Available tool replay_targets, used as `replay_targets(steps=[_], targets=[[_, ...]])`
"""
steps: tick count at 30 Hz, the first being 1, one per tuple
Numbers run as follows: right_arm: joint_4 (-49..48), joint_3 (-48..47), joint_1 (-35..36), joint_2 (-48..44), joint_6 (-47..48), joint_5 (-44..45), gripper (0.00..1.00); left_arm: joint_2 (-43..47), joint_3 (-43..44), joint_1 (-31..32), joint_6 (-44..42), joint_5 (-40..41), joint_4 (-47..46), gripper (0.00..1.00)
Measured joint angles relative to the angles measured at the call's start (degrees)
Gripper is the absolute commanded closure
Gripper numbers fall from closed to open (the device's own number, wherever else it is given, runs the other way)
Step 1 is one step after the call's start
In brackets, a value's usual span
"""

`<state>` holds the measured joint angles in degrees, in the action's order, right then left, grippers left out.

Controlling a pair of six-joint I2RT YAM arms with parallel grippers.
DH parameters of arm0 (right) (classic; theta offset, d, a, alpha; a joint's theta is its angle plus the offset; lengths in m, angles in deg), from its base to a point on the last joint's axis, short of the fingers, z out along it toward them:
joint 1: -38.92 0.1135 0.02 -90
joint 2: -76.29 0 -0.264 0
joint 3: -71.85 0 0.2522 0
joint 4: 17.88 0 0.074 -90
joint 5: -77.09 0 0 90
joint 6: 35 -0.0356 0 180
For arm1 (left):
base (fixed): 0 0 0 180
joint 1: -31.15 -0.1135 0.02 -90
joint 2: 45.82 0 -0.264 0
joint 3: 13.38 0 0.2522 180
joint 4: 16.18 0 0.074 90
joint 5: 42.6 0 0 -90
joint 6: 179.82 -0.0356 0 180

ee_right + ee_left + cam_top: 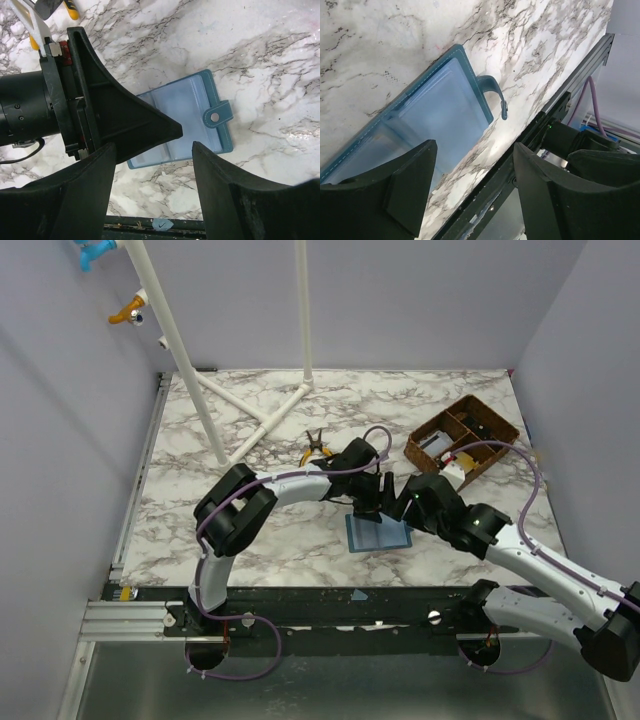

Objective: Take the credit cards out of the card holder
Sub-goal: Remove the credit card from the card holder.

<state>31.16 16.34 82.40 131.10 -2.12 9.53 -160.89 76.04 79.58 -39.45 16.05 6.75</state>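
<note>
Likely light, thin, slick: card holder (180, 107) lies flat at centre frame, pinch its tab edge; left gripper (475, 150), right gripper (154, 149) both spread, empty.

glossy marble-look table (300, 530), stitched leather-like card holder (220, 142), clear smooth plastic sleeves (445, 110), matt right pincer (154, 149)

light: bright, even | shadows: soft, faint | glare: sheen on marble table (520, 127) | focus: sharp

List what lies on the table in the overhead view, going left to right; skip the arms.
White pipe frame → yellow-handled pliers → blue card holder → brown compartment tray.
</note>
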Motion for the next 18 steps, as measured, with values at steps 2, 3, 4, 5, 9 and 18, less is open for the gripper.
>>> replay_targets(steps=[2,3,4,5,9,18], targets=[[-0.02,-0.26,0.0,0.0,0.46,-0.07,0.35,0.2,0.13,-0.04,-0.15,0.09,0.26,0.33],[-0.07,-0.28,0.0,0.04,0.66,-0.17,0.35,0.39,0.04,-0.15,-0.2,0.17,0.48,0.33],[-0.17,-0.28,0.0,0.15,0.87,-0.42,0.35,0.74,-0.39,-0.52,-0.22,0.57,0.44,0.33],[-0.42,-0.28,0.0,0.35,1.14,-0.9,0.35,1.49,-1.29,-0.76,-0.2,0.9,0.46,0.33],[-1.6,-0.28,0.28,1.84,2.1,-2.84,0.37,6.71,-7.34,-3.15,-0.13,2.23,-0.04,0.33],[-7.06,-0.39,3.91,14.51,5.73,-5.18,0.37,18.88,-20.65,-10.56,-0.24,4.5,-1.49,0.33]])
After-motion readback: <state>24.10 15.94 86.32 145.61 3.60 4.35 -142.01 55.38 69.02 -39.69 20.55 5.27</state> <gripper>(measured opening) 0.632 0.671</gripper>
